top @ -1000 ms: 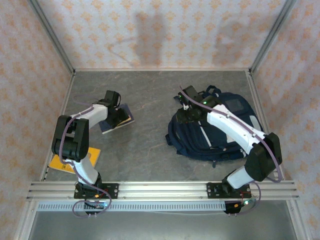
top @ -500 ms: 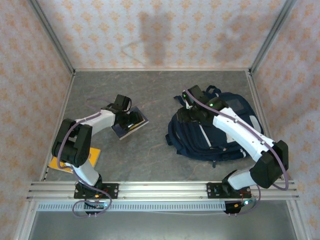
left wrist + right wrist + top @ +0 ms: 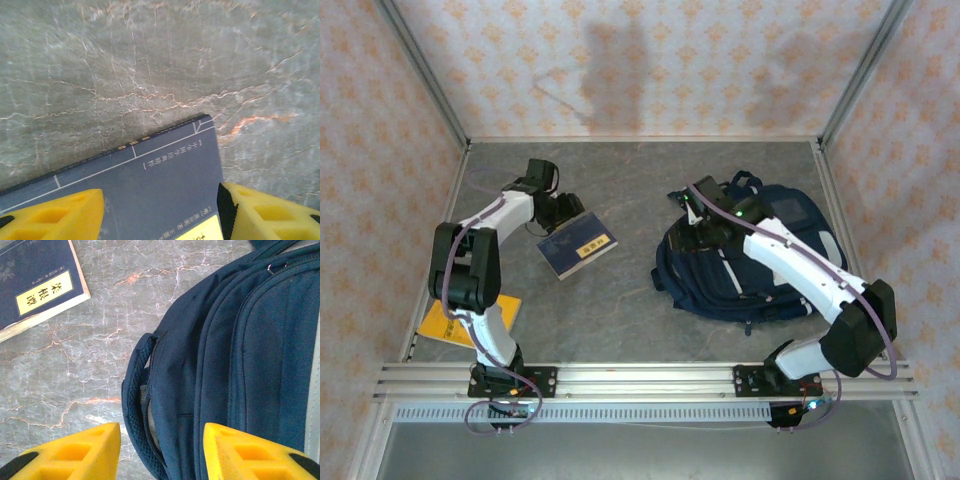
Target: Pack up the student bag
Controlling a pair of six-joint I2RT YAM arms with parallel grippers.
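Sideways, student bag (image 3: 720, 285): long axis left-right, mouth leftward; left fingers (image 3: 60, 217), right fingers (image 3: 80, 450) spread, empty.

Bright, even light falls softly on the grey veined stone counter (image 3: 620, 300) and throws two blurred grey shadows high on the peach-patterned back wall (image 3: 620, 75) — the wrist views are fairly crisp on the stone, while the yellow fingertips (image 3: 55, 215) of the left gripper (image 3: 160, 220) look soft at the frame's bottom edge.
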